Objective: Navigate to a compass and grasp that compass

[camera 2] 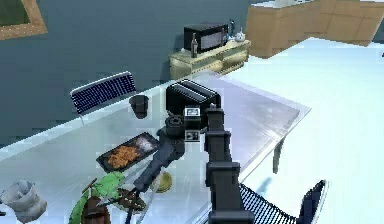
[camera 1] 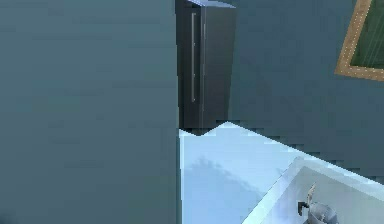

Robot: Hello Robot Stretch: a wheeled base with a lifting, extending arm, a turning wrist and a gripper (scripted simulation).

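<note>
One glass desk [camera 2: 250, 108] carries a black toaster [camera 2: 195, 98], a tray of food [camera 2: 128, 153] and a dark cup [camera 2: 139, 105]. Near the claw [camera 2: 128, 200] lies a small yellowish disc [camera 2: 162, 183]; I cannot tell if it is the compass, nor whether the claw holds anything.

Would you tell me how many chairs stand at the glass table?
2: a dark slatted-back chair at the glass-topped table's far edge, and a dark mesh chair at the picture's bottom right. Others may be hidden.
</note>
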